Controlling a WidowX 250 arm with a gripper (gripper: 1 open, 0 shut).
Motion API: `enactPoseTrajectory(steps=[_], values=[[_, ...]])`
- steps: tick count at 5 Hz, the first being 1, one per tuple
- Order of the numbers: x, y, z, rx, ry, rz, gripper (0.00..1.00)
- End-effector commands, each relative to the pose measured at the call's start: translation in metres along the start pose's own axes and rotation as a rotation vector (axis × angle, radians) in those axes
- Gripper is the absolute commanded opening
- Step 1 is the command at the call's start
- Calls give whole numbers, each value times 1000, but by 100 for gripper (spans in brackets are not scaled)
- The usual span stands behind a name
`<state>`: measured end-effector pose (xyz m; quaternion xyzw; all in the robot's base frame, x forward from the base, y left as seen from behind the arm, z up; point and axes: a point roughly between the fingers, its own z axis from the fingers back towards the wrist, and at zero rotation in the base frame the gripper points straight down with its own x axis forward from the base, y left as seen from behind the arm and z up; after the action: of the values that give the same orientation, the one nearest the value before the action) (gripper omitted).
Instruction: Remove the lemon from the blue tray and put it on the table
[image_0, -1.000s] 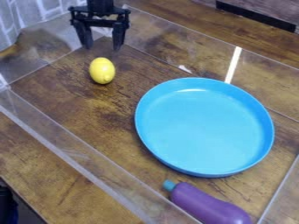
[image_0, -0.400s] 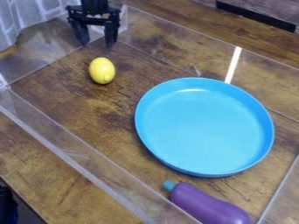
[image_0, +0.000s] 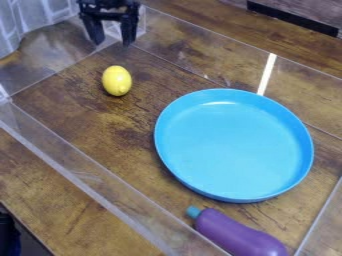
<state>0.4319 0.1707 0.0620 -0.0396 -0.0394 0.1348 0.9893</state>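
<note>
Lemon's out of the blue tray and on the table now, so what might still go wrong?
The lemon lies loose on the bare table, apart from the blue tray; being round, it may roll if bumped. The open hand is near the clear wall at the table's edge and might clip it.

Your gripper (image_0: 110, 32) cut off above the fingers by the top edge, eggplant (image_0: 241, 236) in front of the blue tray (image_0: 235, 143) clipped at the bottom edge.

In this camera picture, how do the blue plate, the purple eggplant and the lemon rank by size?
1. The blue tray, by far the largest.
2. The eggplant, though it lies nearest the camera and is cut off by the frame.
3. The lemon, smallest.
</note>
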Motion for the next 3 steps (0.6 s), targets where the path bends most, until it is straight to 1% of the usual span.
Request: enactPoseTrajectory(steps=[1,2,3], values=[[2,6,14,18,-48,-31,0],[-3,-2,7,25,-38,-77,100],[3,7,16,14,-31,-133,100]])
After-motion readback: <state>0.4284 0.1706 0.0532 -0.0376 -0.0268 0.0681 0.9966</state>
